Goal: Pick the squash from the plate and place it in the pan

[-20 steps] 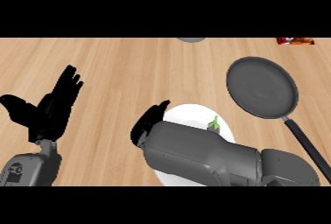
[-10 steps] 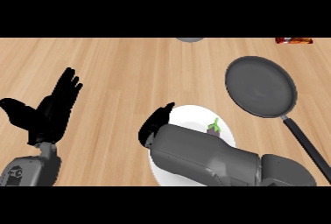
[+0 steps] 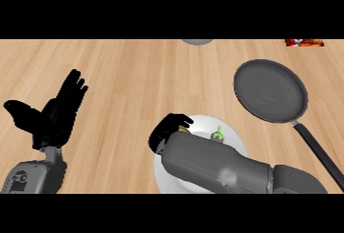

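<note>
Closest to the bottom edge are the two grey forearms. The right one is the big one, coming in from the lower right and lying straight across the white plate (image 3: 232, 129), so most of the plate is covered and only its upper rim and a bit of its lower left edge show.

The right hand (image 3: 169, 130) is at the plate's upper left edge, fingers curled down and bunched together. There's a bit of yellowish tan poking out right under those fingers, and just to the right of it a small green stem sticks up. The tan bit is the squash (image 3: 218, 134), so it's on the plate, mostly hidden by the hand and wrist. The fingers look wrapped around its end, but I can't tell for sure that they've closed on it, since the hand covers the contact.

The left hand (image 3: 53, 113) is off on the left side, well apart from the plate, just resting with fingers straight and pointing up and the thumb spread out to the side. Nothing in it.

Further back and to the right is the pan (image 3: 270, 96), dark grey and round, its black handle running down toward the lower right. It sits near the plate's upper right but isn't touching it.

All of this is on a wood counter (image 3: 134, 68). At the far edge there's a grey round thing (image 3: 197, 41) cut off by the view, and something red (image 3: 304, 42) in the far right corner, too cropped to identify.
</note>
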### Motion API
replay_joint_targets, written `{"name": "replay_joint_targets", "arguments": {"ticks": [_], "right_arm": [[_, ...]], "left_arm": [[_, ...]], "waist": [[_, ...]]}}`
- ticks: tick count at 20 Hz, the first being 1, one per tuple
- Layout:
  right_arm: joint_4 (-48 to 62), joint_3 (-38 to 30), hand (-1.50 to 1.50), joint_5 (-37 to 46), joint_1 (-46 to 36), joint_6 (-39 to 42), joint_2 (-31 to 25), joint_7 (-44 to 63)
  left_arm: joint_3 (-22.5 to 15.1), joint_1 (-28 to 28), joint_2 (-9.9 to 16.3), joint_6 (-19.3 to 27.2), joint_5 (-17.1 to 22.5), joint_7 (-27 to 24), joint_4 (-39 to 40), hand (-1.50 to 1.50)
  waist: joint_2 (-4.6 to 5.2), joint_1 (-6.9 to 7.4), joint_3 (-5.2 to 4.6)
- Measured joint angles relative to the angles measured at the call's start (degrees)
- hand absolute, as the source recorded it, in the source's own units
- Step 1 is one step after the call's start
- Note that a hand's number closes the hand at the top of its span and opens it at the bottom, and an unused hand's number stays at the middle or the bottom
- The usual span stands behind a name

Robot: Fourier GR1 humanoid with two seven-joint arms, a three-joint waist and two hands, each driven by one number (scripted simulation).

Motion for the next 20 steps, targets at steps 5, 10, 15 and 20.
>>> {"name": "replay_joint_targets", "arguments": {"ticks": [5, 10, 15, 20], "right_arm": [[0.81, -0.50, 1.50, 5.06, 0.54, -1.63, 0.13, -4.28], [0.79, -1.68, 1.50, 8.02, 1.70, -3.58, 0.04, -5.73], [-5.96, -7.28, 1.50, 8.91, 7.02, -15.70, -2.98, -7.16], [-17.62, -13.17, 1.50, 9.60, 13.47, -29.77, -7.69, -10.76]], "left_arm": [[0.96, -0.01, 0.25, -0.91, 0.44, -0.30, 0.52, 0.00], [1.18, 0.02, 0.09, -1.24, 0.33, -0.34, 0.33, 0.00], [2.13, 1.31, 0.38, -0.75, 0.40, -0.26, -0.38, 0.00], [3.23, 2.87, 0.85, -0.81, 0.85, -0.51, -0.86, 0.00]], "waist": [[-0.35, 0.00, 0.06], [-0.50, -0.02, 0.06], [-0.55, -1.99, 0.05], [-0.48, -3.72, 0.14]]}}
